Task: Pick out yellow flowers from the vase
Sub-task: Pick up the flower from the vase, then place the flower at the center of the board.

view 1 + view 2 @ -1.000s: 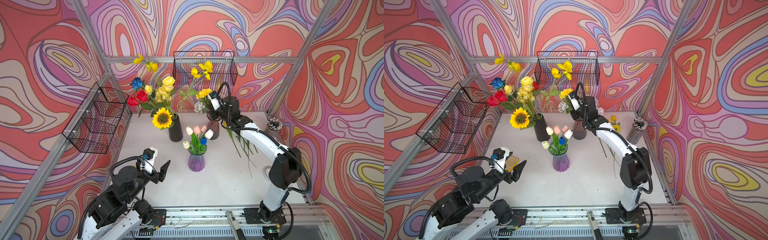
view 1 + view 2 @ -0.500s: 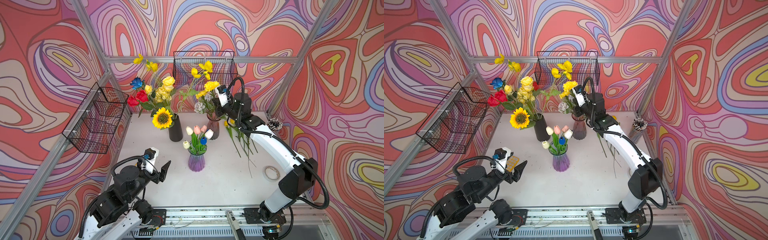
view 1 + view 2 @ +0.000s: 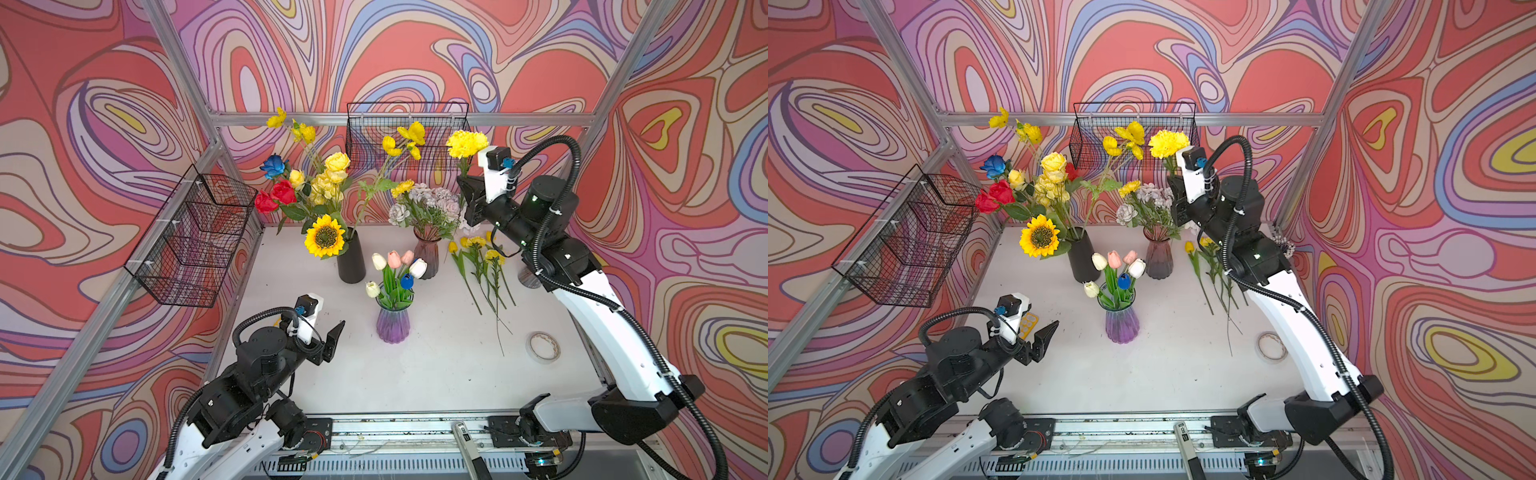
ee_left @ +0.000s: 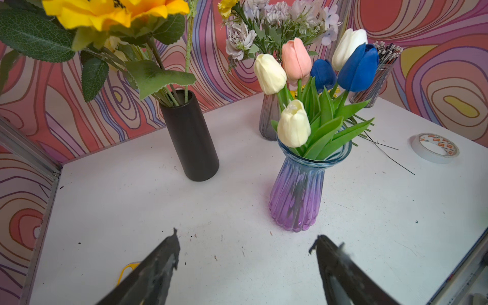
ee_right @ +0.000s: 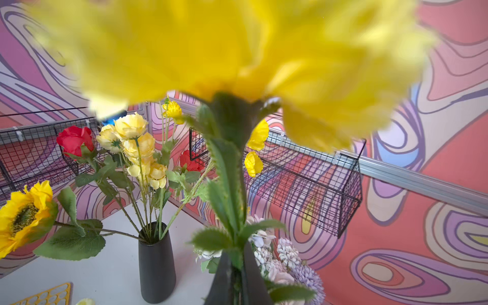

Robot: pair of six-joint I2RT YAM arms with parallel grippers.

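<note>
1. Pinching a green stem, our R gripper (image 3: 468,192) is pressed together on the yellow pom-pom flower (image 3: 466,143). It holds the flower high over the smoky vase (image 3: 428,254) near the back edge of the worktop (image 3: 415,374). We can't tell whether the stem end is clear of that vase.
2. L gripper (image 4: 244,240) is spread wide w/ nothing in it. It hovers over the front-left part of the worktop, facing the purple vase (image 3: 392,322).
3. Several loose yellow flowers (image 3: 480,255) lie flat near the right edge toward the back, heads to the back & stems to the front.
4. Black vase (image 3: 351,262), back-left, holds a sunflower (image 3: 325,237), yellow roses (image 3: 328,183) & yellow blossoms on long stems (image 3: 405,141). Red & blue roses sit w/ them.
5. In the smoky vase we see pale lilac flowers (image 3: 428,199) & one small yellow bloom (image 3: 402,188).
6. Purple vase, mid-worktop, holds white, pink & blue tulips (image 3: 397,266).
7. Tape roll (image 3: 543,347) lies near the right edge, well apart from the vases.
</note>
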